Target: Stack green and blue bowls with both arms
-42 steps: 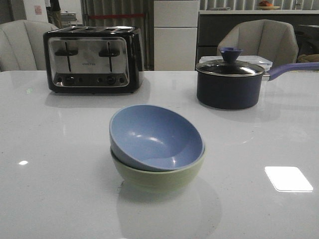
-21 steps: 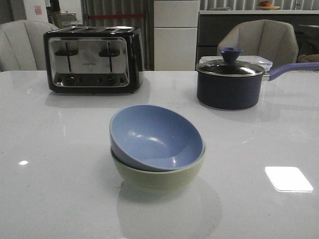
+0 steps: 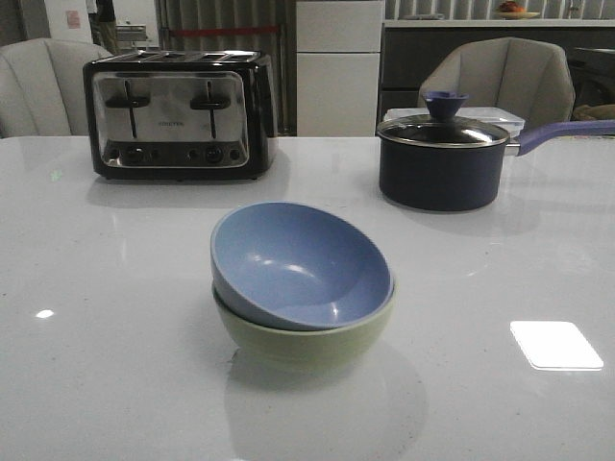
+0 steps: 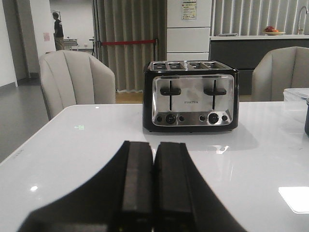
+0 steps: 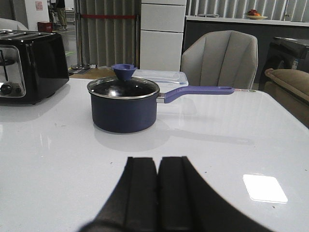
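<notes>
The dusty blue bowl (image 3: pixel 300 264) sits tilted inside the pale green bowl (image 3: pixel 307 341) at the middle of the white table in the front view. Neither gripper shows in that view. My left gripper (image 4: pixel 154 145) is shut and empty, above the table and facing the toaster. My right gripper (image 5: pixel 158 160) is shut and empty, above the table and facing the saucepan. The bowls do not show in either wrist view.
A black and chrome toaster (image 3: pixel 180 115) stands at the back left. A dark navy lidded saucepan (image 3: pixel 442 158) with a long handle stands at the back right, a clear lidded box (image 3: pixel 500 117) behind it. Grey chairs stand beyond the table's far edge.
</notes>
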Motion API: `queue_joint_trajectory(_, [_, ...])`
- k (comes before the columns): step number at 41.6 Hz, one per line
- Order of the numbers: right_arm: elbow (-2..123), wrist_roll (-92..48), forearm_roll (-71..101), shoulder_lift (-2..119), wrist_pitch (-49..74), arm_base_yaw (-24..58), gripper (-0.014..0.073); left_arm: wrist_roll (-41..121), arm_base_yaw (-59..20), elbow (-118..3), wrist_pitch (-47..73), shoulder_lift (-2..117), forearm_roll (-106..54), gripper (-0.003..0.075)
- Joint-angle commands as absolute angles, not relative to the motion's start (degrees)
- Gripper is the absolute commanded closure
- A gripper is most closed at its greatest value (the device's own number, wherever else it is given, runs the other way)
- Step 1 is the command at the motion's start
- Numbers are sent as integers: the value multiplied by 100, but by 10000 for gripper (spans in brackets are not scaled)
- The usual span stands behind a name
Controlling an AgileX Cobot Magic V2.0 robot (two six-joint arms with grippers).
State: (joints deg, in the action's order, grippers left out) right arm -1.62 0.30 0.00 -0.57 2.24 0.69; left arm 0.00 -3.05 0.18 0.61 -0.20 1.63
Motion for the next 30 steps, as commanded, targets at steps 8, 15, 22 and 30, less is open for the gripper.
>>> queue_joint_trajectory(8, [-140,43,-76,-168,-317,76,536,-50,-336,48,-443,-132,117,627])
queue_joint_trajectory(15, [-140,43,-76,-175,-308,76,536,-50,-336,48,-443,-132,117,627])
queue_joint_trajectory(22, [-140,43,-76,-175,-315,-11,536,-50,-336,48,-443,-132,117,627])
queue_joint_trajectory(30, [-140,43,-76,-175,-315,-11,536,-50,-336,48,-443,-132,117,627])
